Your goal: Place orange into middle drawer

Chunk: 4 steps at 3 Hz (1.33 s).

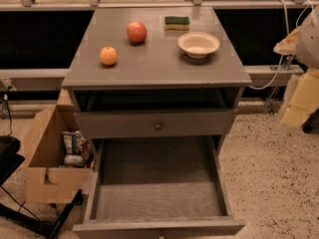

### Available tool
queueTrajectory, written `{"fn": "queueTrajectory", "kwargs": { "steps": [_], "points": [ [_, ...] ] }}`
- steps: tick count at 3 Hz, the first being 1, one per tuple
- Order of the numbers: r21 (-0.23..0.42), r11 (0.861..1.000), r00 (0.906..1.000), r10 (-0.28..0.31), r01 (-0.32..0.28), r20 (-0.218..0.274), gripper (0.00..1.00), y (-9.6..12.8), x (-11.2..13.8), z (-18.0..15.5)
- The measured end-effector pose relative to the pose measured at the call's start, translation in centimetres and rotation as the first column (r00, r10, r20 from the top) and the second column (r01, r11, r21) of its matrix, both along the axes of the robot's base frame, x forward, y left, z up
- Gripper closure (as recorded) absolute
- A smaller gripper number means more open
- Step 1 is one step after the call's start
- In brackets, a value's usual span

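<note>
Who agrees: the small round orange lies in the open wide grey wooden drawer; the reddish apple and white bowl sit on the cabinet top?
No: the camera view shows the small round orange on the grey cabinet top with the reddish apple and white bowl, not in the wide grey wooden drawer. The gripper is at the right edge.

The gripper (298, 103), at the right edge of the frame, was made of pale-yellow, blocky, flat-sided pieces. Above it, at the upper right, the arm (311, 39) was a rounded, smooth white shell.
</note>
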<state>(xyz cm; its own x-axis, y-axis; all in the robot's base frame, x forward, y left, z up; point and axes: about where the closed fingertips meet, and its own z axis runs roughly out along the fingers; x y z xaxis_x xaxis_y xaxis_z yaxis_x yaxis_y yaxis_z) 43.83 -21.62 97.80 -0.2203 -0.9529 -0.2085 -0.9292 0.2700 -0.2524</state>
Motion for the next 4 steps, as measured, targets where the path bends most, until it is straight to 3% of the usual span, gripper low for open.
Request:
{"fn": "queueTrajectory", "kwargs": {
  "steps": [1, 2, 3, 4],
  "points": [
    [0.0, 1.0, 1.0, 0.0, 0.0, 0.0, 0.0, 0.0, 0.0, 0.0],
    [0.072, 0.997, 0.9992, 0.019, -0.021, 0.034, 0.0, 1.1, 2.3, -0.6],
    [0.272, 0.957, 0.991, 0.066, -0.096, 0.116, 0.0, 3.8, 7.7, -3.1],
    [0.456, 0.862, 0.9572, 0.106, -0.223, 0.27, 0.0, 7.4, 13.9, -3.4]
  ]
}}
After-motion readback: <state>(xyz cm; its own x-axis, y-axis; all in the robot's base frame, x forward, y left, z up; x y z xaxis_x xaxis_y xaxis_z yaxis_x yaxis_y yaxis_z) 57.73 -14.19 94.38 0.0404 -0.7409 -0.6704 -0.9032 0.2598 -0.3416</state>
